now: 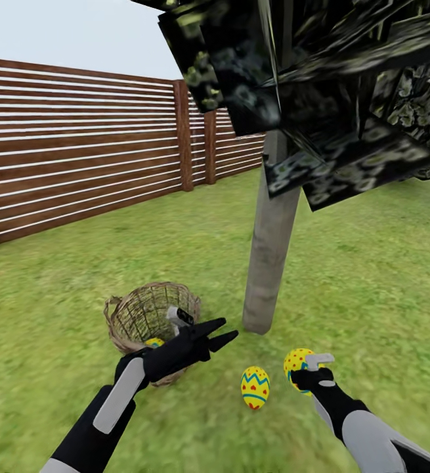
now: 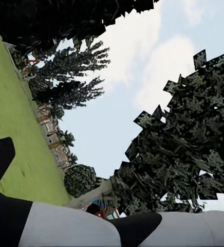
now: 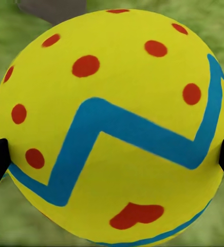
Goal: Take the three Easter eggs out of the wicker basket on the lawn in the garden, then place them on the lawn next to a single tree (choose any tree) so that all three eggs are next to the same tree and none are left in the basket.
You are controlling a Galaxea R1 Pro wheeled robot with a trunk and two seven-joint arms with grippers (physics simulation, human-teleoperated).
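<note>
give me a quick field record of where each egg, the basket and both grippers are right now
egg one: lies on the lawn by the tree trunk, at
egg two: held in the right gripper, low beside the trunk, at
egg three: in the wicker basket, partly hidden, at
left gripper: open, empty, over the basket's near side
backdrop: slatted fence

One egg on lawn by tree; another seemingly inside basket.

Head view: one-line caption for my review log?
Right end effector grips an Easter egg near the tree; another egg lies on grass, one remains in the basket.
</note>
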